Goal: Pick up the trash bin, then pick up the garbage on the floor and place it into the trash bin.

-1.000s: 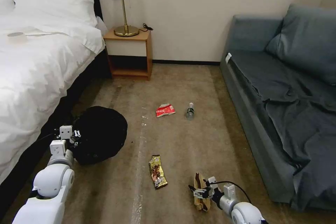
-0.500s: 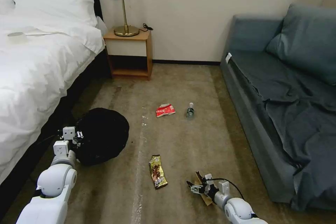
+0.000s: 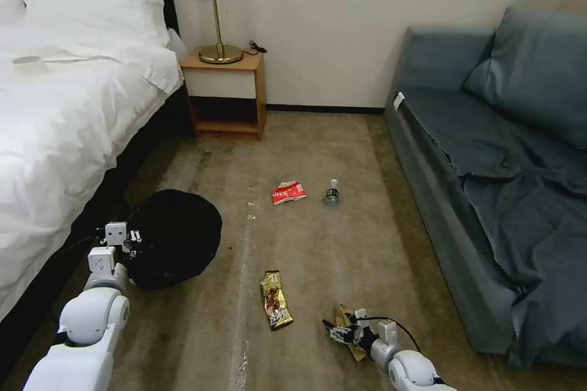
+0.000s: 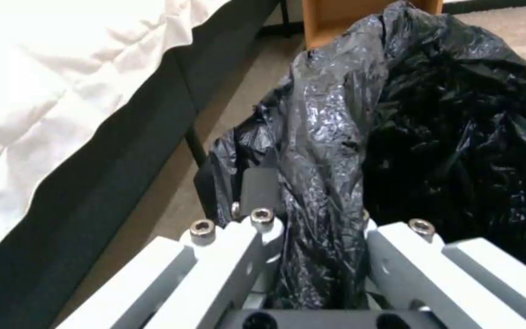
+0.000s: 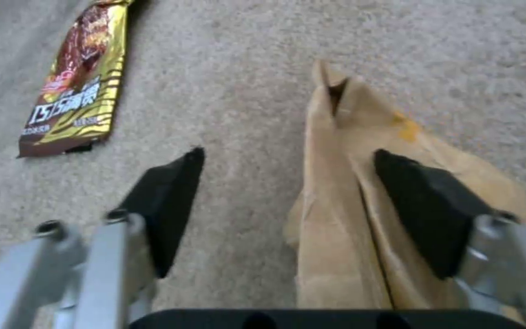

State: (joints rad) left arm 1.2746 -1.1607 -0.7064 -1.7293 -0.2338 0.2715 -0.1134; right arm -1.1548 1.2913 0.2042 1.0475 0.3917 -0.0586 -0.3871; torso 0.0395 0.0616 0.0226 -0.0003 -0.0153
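The trash bin (image 3: 174,238), covered by its black liner, sits low at the left beside the bed. My left gripper (image 3: 125,238) is shut on its rim, and the left wrist view shows the fingers (image 4: 257,224) clamped on bunched liner (image 4: 445,128). My right gripper (image 3: 339,331) is down at the carpet and open. The raised fold of the tan paper bag (image 5: 336,183) stands between its black pads (image 5: 165,201); the far pad lies over the bag. Other garbage lies on the floor: a gold-brown wrapper (image 3: 276,299) (image 5: 77,87), a red-and-white packet (image 3: 288,192) and a small clear bottle (image 3: 332,193).
A white bed (image 3: 55,122) runs along the left. A wooden nightstand (image 3: 226,95) with a brass lamp (image 3: 215,12) stands at the back wall. A grey-blue sofa (image 3: 489,165) lines the right side. Open carpet lies between bed and sofa.
My right gripper has slid a little left and closer to me along the paper bag, starting to close. The left arm and the bin shifted slightly right, then back.
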